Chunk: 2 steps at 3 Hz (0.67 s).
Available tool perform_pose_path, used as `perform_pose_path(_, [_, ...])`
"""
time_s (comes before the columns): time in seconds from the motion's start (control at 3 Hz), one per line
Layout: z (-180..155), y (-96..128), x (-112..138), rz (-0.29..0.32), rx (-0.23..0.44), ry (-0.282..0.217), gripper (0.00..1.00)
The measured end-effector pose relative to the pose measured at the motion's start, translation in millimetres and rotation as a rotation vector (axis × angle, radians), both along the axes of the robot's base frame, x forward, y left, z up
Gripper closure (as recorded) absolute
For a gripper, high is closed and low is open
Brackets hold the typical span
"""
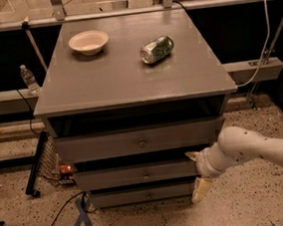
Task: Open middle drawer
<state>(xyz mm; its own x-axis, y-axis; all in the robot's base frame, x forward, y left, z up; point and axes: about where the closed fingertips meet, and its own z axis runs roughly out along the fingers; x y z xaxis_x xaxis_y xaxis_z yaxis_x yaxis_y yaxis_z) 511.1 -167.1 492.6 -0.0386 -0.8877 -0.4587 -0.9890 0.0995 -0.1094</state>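
Note:
The grey cabinet has three drawer fronts, one below the other. The middle drawer (137, 175) is the mid-sized front, with a small round knob (146, 174) at its centre. Its front sits set in under the top drawer (134, 141). My gripper (195, 173) is at the right end of the middle drawer front, on a white arm (250, 149) coming in from the right. It is open, with one fingertip (190, 155) near the front's upper edge and the other finger (201, 189) below its lower edge. It holds nothing.
On the cabinet top (123, 81) stand a cream bowl (88, 41) and a green can (157, 49) lying on its side. The bottom drawer (139, 194) sits near the floor. A water bottle (28, 78), a cable and blue tape (82, 214) are to the left.

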Motion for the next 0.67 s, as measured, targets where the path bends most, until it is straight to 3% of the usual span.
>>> perform_pose_path(0.67, [-31,10,17,0.071,-0.054,-0.013,0.00])
